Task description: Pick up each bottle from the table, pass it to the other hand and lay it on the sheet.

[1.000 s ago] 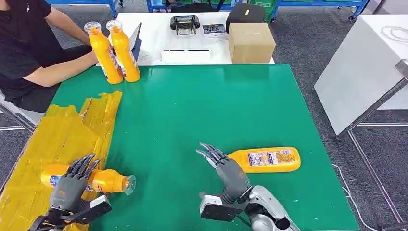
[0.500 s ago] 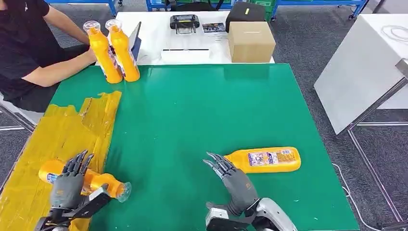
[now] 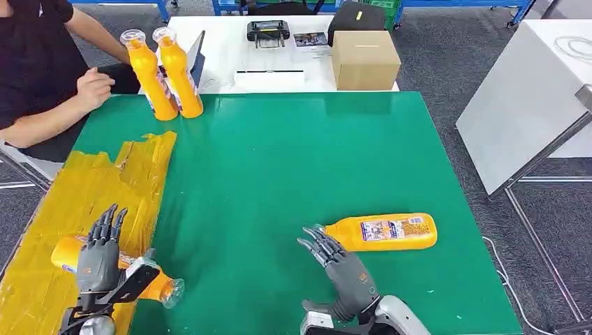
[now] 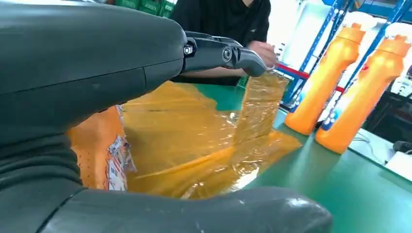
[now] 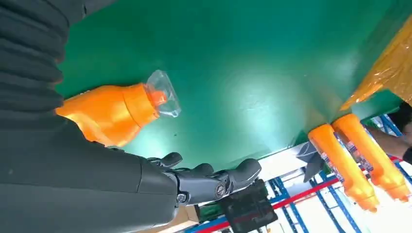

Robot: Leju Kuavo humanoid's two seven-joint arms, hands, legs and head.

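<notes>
- Green counter (image 3: 293, 160) fills the scene, with a crinkled yellow sheet (image 3: 91, 188) spread over its left side.
- One orange bottle (image 3: 143, 278) lies on the sheet at its near edge, clear cap toward the green.
- Left hand (image 3: 96, 259) hovers over that bottle, fingers straight and spread, holding nothing.
- Second bottle (image 3: 384, 232) lies on its side on the bare green at the right, cap toward the right hand (image 3: 342, 269).
- Right hand's fingers are apart and empty, tips just beside the cap.
- Two upright bottles (image 3: 166, 73) stand at the far left corner, near a seated person (image 3: 42, 77).
</notes>
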